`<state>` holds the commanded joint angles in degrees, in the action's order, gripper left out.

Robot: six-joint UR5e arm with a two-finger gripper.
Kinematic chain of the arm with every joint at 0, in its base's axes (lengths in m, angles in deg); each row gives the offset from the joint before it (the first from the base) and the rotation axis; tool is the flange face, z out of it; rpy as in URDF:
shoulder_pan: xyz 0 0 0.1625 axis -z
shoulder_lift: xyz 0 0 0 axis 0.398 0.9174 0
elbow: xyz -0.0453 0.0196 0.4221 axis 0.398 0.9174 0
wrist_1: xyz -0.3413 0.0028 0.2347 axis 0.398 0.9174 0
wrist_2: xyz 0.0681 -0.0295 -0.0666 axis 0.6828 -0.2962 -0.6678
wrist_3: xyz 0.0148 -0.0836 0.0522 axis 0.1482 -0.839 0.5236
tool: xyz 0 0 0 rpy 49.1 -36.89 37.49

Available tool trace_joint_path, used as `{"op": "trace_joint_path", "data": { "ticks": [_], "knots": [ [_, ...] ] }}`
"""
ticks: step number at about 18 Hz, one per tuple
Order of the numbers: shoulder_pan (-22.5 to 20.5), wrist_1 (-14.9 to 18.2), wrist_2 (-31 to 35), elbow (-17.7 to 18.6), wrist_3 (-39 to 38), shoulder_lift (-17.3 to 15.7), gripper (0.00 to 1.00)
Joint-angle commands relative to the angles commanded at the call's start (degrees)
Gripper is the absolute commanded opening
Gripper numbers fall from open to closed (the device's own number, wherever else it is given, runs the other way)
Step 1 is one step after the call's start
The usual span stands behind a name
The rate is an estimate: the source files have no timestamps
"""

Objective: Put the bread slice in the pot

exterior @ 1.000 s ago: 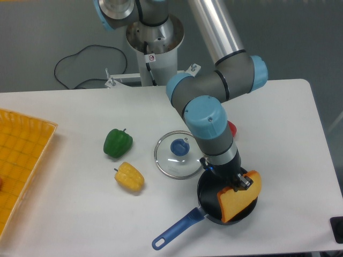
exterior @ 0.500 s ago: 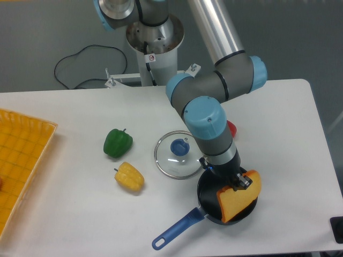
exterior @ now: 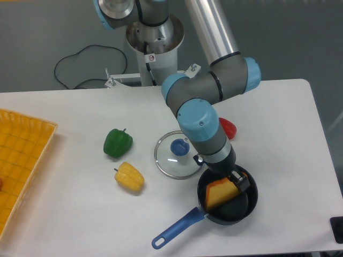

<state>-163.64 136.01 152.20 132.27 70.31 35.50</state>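
Observation:
The bread slice (exterior: 219, 194), orange-yellow with a brown crust, sits tilted inside the pot (exterior: 239, 208), a small black saucepan with a long blue handle (exterior: 174, 234) pointing to the front left. My gripper (exterior: 234, 180) reaches down into the pot at the slice's upper right edge. Its fingers are mostly hidden by the wrist, so I cannot tell whether they still grip the slice.
A glass lid with a blue knob (exterior: 177, 153) lies just left of the pot. A yellow bell pepper (exterior: 129, 176) and a green bell pepper (exterior: 117, 142) lie further left. A red item (exterior: 228, 127) shows behind the arm. A yellow tray (exterior: 21, 160) is at the left edge.
The arm has shifted left. The bread slice moved from the pot's right rim down into the pot.

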Motion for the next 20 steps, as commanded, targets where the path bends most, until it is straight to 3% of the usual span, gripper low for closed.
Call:
{"op": "trace_joint_path", "data": {
  "ticks": [4,6,9,14,20],
  "knots": [
    [0.7,1.2,0.5,0.1,-0.1,-1.3,1.0],
    [1.4,3.9,-0.1,-0.3,-0.6,-3.1,1.0],
    [1.5,10.8,-0.9,-1.7,-0.6,-6.3,1.0],
    [1.8,17.0,-6.8,-0.4,0.0,-9.9,1.0],
    [3.4,16.6,-10.3,1.9,0.0,-10.0,1.0]
  ]
}}
